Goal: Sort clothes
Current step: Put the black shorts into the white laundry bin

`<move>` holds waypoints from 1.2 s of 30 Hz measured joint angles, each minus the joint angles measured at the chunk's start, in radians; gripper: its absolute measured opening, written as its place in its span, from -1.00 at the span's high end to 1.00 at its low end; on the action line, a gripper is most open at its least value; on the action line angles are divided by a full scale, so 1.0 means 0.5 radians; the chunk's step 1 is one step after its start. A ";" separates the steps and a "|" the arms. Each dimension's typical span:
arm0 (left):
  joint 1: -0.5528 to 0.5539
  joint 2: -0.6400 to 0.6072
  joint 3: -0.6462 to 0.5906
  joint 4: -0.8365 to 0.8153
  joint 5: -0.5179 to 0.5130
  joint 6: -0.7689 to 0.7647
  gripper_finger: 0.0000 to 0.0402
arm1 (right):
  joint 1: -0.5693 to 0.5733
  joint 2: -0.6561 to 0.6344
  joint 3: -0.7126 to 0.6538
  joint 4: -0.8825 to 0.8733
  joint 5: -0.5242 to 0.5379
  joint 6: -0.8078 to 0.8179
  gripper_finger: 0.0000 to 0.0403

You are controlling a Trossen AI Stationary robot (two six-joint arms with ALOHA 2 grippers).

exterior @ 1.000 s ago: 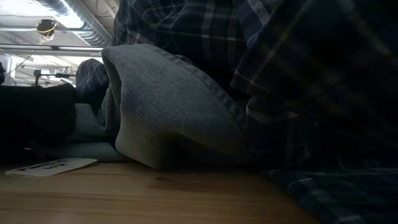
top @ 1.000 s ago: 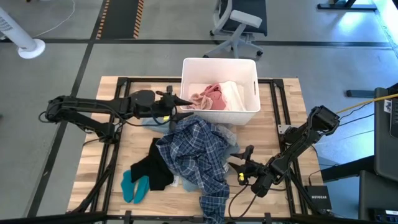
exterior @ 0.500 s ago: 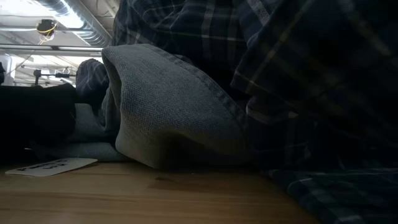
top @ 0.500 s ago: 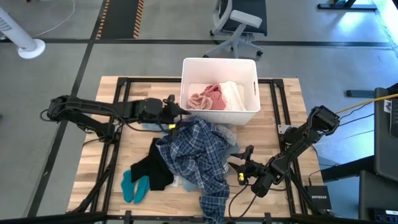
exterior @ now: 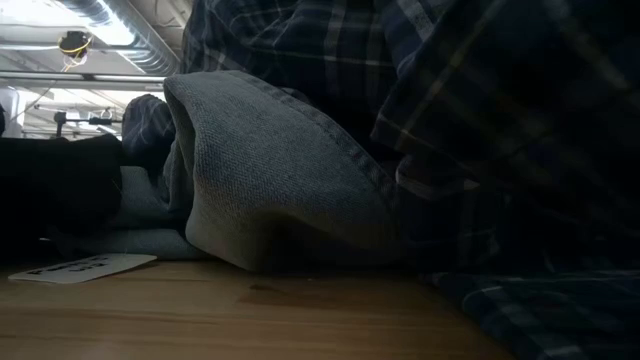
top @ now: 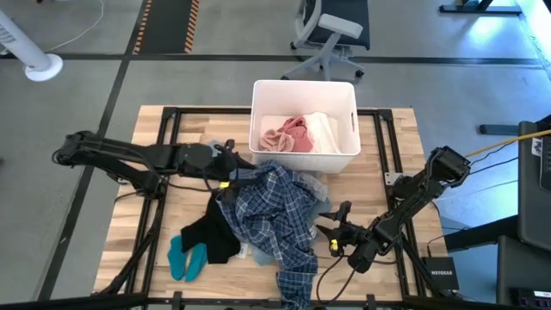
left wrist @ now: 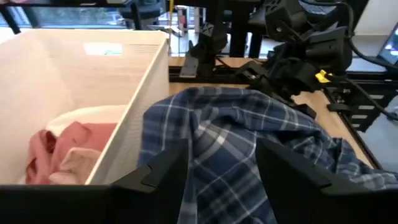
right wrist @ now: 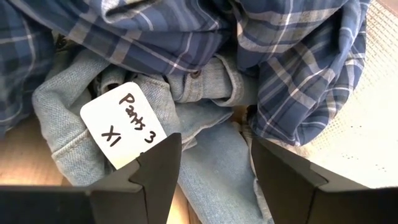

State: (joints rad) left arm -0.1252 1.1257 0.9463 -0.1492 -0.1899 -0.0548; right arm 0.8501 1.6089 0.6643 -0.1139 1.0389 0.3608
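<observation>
Since a second ago, my left gripper (top: 231, 169) has pulled back from the bin (top: 303, 161), fingers part open, above the plaid shirt (top: 269, 209). Right gripper (top: 330, 232) waits open beside the pile.

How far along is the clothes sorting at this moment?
Early. A pink garment and a white one lie in the white bin. Both the left gripper and the right gripper are open, holding nothing. The plaid shirt, black garment and teal piece remain on the table.

Two black jointed arms, yellow markings near wrists, dark blocky end effector fingers (left wrist: 283, 168)
</observation>
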 joint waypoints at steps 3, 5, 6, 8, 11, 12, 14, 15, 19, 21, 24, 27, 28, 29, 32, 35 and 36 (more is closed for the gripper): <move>-0.016 -0.051 0.000 -0.091 -0.112 -0.017 0.09 | 0.000 0.000 0.000 0.000 0.002 0.001 -0.07; -0.012 -0.079 0.000 -0.129 -0.167 -0.017 0.09 | 0.000 0.000 0.000 0.000 0.010 0.001 -0.07; -0.006 -0.096 0.000 -0.137 -0.185 -0.016 0.09 | -0.003 0.000 0.000 0.000 0.014 0.001 -0.07; 0.006 -0.119 0.000 -0.157 -0.200 -0.018 0.09 | -0.003 0.000 0.000 0.000 0.016 0.001 -0.07; 0.007 -0.147 0.000 -0.223 -0.207 -0.039 0.09 | -0.003 0.000 0.000 -0.002 0.017 -0.005 -0.07; 0.007 -0.155 0.000 -0.247 -0.211 -0.044 0.09 | -0.003 0.000 0.000 -0.004 0.021 -0.011 -0.07; 0.006 -0.171 0.000 -0.285 -0.216 -0.050 0.09 | -0.003 0.000 0.000 -0.008 0.043 -0.015 -0.07; 0.011 -0.178 0.000 -0.297 -0.218 -0.060 0.09 | -0.003 0.000 0.001 -0.014 0.051 -0.018 -0.07; 0.034 -0.218 0.000 -0.487 -0.222 -0.242 0.09 | -0.004 0.000 0.000 -0.032 0.053 -0.027 -0.07; 0.034 -0.250 0.000 -0.680 -0.223 -0.363 0.09 | -0.004 0.000 0.000 -0.035 0.059 -0.054 -0.07; 0.032 -0.293 0.000 -1.005 -0.218 -0.610 0.09 | -0.025 0.000 0.001 -0.035 0.092 -0.101 -0.07; 0.004 -0.319 0.000 -1.264 -0.220 -0.876 0.09 | -0.079 0.000 0.001 -0.034 0.080 -0.151 -0.07; -0.017 -0.319 0.000 -1.333 -0.219 -0.950 0.09 | -0.098 0.000 0.001 -0.034 0.067 -0.159 -0.07; -0.042 -0.319 0.000 -1.395 -0.206 -1.015 0.09 | -0.119 0.000 0.001 -0.035 0.057 -0.165 -0.07; -0.136 -0.298 0.000 -1.500 -0.135 -1.175 0.09 | -0.180 0.000 0.001 -0.034 0.016 -0.245 -0.07; -0.268 -0.262 -0.014 -1.521 -0.114 -1.324 0.09 | -0.223 0.000 0.001 -0.032 -0.019 -0.324 -0.07; -0.320 -0.248 -0.030 -1.511 -0.115 -1.354 0.09 | -0.228 0.000 0.001 -0.031 -0.020 -0.338 -0.07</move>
State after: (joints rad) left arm -0.2850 1.0019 0.9314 -0.9045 -0.2475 -0.7320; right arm 0.7361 1.6089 0.6647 -0.1293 1.0288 0.1919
